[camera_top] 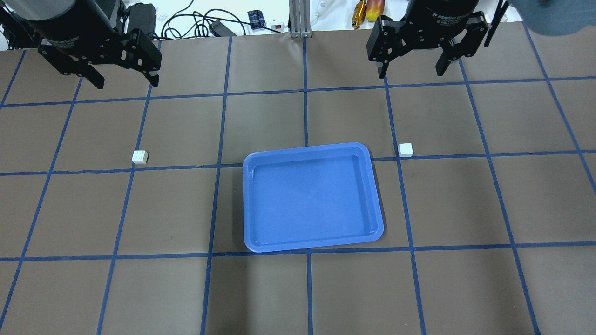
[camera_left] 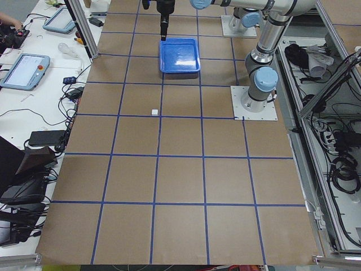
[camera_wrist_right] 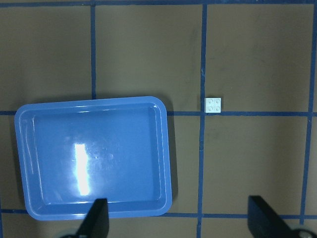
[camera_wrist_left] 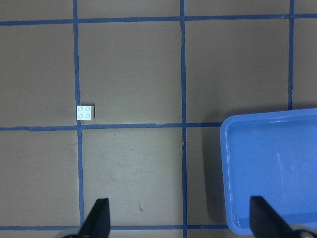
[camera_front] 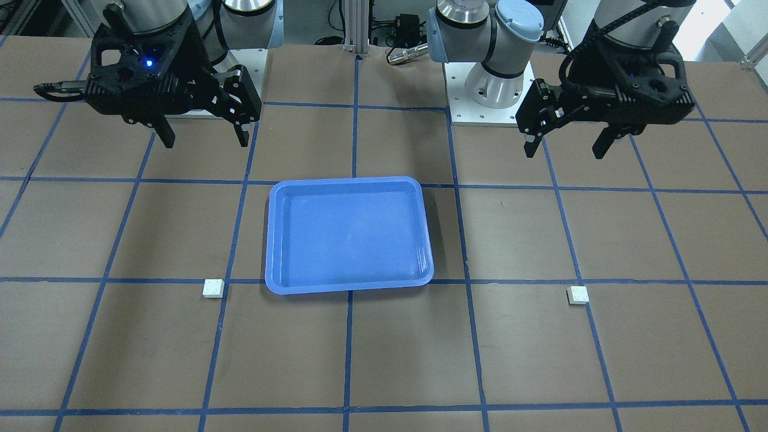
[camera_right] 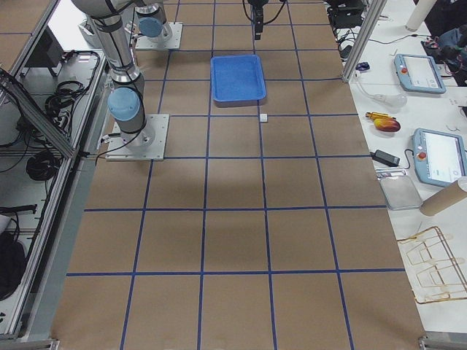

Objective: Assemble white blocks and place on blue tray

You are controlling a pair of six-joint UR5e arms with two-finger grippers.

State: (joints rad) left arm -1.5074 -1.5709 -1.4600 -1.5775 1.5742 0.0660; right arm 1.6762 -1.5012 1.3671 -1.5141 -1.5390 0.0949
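The blue tray (camera_top: pixel 312 197) lies empty in the middle of the table; it also shows in the front view (camera_front: pixel 348 237). One white block (camera_top: pixel 139 157) lies to the tray's left, a second white block (camera_top: pixel 405 149) to its right, both apart from the tray. My left gripper (camera_top: pixel 123 79) hangs open and empty high above the table. My right gripper (camera_top: pixel 412 70) is open and empty too. The left wrist view shows the left block (camera_wrist_left: pixel 85 112) and the tray's corner (camera_wrist_left: pixel 272 173). The right wrist view shows the right block (camera_wrist_right: pixel 214 104) and the tray (camera_wrist_right: pixel 94 158).
The table is brown with a grid of blue tape lines (camera_top: pixel 305 116). Cables and small tools (camera_top: pixel 363 11) lie beyond the table's edge by an aluminium post (camera_top: pixel 298 18). The arm bases (camera_front: pixel 492 90) stand at the robot's side of the table.
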